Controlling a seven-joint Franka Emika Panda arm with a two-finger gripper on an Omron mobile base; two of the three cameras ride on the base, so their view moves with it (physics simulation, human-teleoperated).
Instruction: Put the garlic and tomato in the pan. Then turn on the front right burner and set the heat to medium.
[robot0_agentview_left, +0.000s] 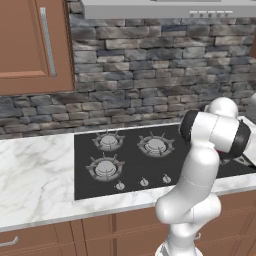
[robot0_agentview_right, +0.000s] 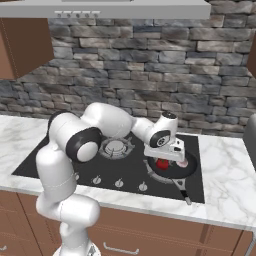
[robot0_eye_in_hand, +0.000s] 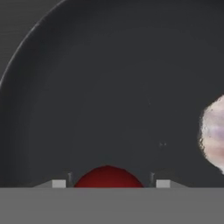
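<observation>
The end effector (robot0_agentview_right: 163, 161) hangs just over the pan (robot0_agentview_right: 189, 170), its jaws clamped on the tomato (robot0_agentview_right: 162, 163), which sits squarely between the tips and directly above the pan's dark floor. The garlic (robot0_eye_in_hand: 214, 134) already lies in the pan, off to one side of the tomato in the hand view. Whether the tomato touches the pan bottom is hard to tell, though it looks very close. The pan rests on the stove's front right burner, handle (robot0_agentview_right: 182, 190) pointing toward the tabletop edge.
</observation>
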